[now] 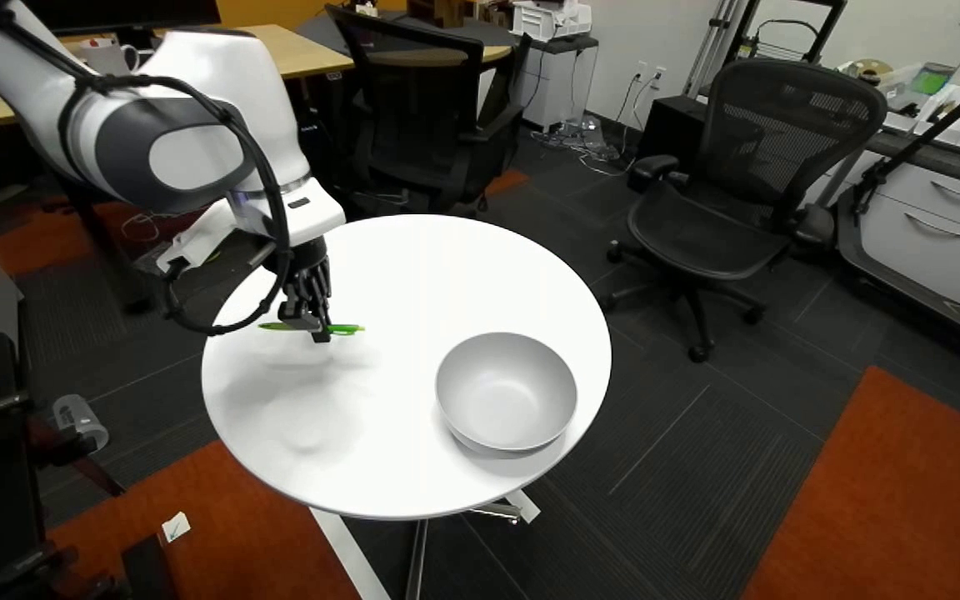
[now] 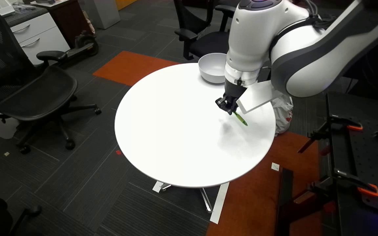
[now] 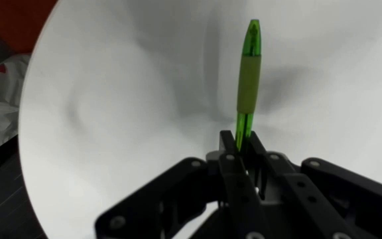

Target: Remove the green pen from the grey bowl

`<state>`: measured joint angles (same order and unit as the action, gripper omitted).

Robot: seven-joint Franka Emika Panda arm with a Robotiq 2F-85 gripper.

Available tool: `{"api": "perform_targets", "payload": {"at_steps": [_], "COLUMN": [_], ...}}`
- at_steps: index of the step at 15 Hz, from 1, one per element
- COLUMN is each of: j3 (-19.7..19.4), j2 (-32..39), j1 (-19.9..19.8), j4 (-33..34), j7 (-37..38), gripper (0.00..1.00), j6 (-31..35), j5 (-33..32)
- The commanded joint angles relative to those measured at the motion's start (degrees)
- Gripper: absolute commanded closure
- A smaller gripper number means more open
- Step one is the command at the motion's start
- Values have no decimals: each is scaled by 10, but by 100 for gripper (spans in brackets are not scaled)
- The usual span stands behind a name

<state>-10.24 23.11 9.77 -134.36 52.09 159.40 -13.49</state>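
Observation:
The green pen point(image 1: 348, 330) is held between the fingertips of my gripper point(image 1: 320, 332), above the round white table. In an exterior view, the pen point(image 2: 241, 119) points out from under the gripper point(image 2: 229, 109). In the wrist view, the pen point(image 3: 249, 83) sticks out ahead of the shut fingers point(image 3: 239, 141); its rear part is hidden by them. The light grey bowl point(image 1: 507, 396) stands upright on the table, apart from the gripper, and looks empty inside. It also shows in an exterior view point(image 2: 211, 69), partly behind the arm. The bowl is out of the wrist view.
The round white table point(image 1: 413, 275) bears the bowl near its edge. Black office chairs point(image 1: 722, 208) stand around on the dark carpet. A plastic bag point(image 2: 282, 113) lies beyond the table edge. A black bench with orange-tipped clamps point(image 2: 363, 157) stands beside the table.

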Motion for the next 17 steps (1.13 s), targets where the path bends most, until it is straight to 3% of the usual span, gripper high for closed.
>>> {"api": "perform_targets", "payload": {"at_steps": [1, 10, 14, 15, 17], "j3": [-20, -27, -6, -23, -18], "j2": [23, 37, 35, 34, 34], "j1": [18, 24, 8, 20, 19], "j4": [26, 40, 40, 37, 37], "j7": [12, 7, -21, -10, -16], "gripper": [62, 0, 0, 0, 0], "j6": [5, 8, 10, -1, -1], "j5": [14, 30, 50, 39, 46]}}
